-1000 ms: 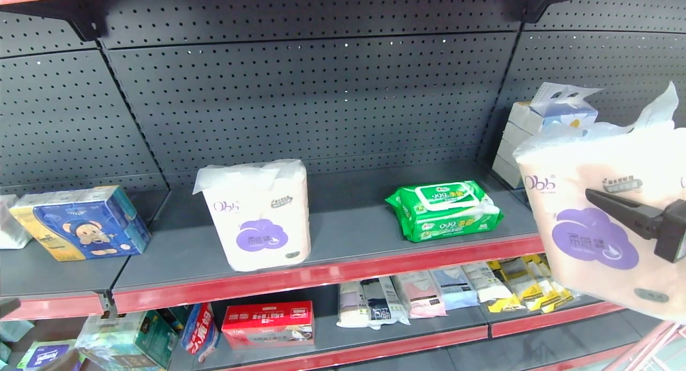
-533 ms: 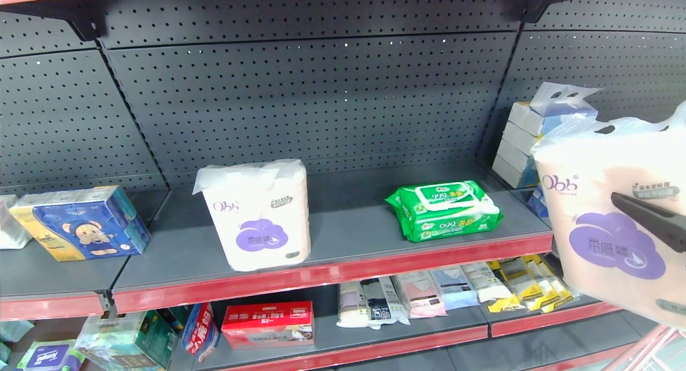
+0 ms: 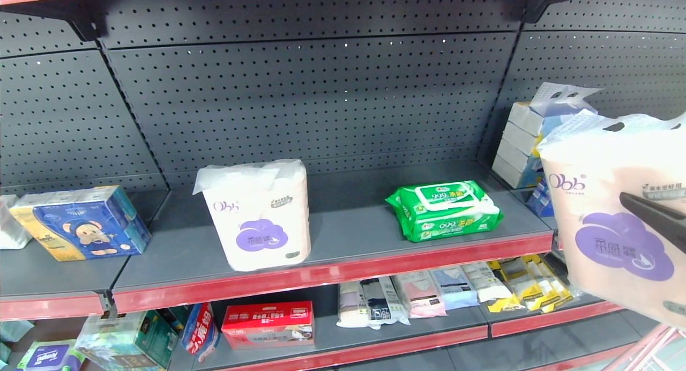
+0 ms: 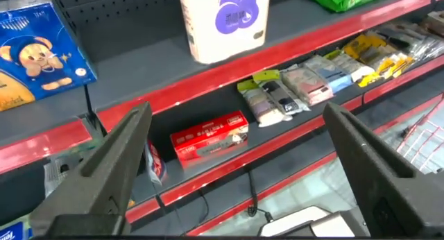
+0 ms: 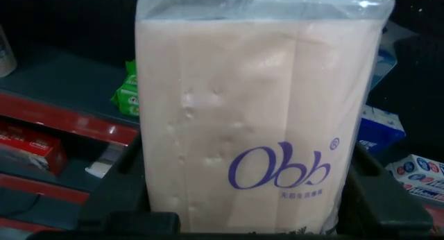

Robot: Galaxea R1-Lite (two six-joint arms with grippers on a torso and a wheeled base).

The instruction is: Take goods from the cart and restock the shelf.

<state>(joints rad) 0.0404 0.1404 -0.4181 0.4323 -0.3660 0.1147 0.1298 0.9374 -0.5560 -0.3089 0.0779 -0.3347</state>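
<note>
Restocking stood partway, by my judgement. One shelved pack (image 3: 257, 215) of white paper rolls with a purple cloud mark stood upright on the middle shelf (image 3: 348, 226), near its front edge. A held pack (image 3: 605, 199) of the same kind hung in the air off the shelf's right end and in front of it, not yet set down. The right claw (image 5: 253, 216) gripped this held pack between its two fingers, and one dark finger (image 3: 651, 218) lay across the printed face. What was left, as I read it, was to bring the pack over the shelf, stand it in the bare stretch between its twin and the green wipes (image 3: 445, 210), and let go. How much remained in the cart could not be told.

The head view gave the layout. A blue pack (image 3: 80, 223) sat on the neighbouring shelf section to the left, the wipes lay flat right of centre, and a stack of tissue boxes (image 3: 522, 138) stood by the back panel at the far right.

The right wrist view gave the grip itself, with both fingers pressed against the pack's sides low down and the film puckered but untorn.

The left wrist view added the left claw (image 4: 243, 177), spread wide with nothing between its fingers. It was low, in front of the lower shelf (image 4: 291, 139), where a red box (image 4: 208, 136) and a row of small sachets (image 4: 298, 94) lay.
</note>
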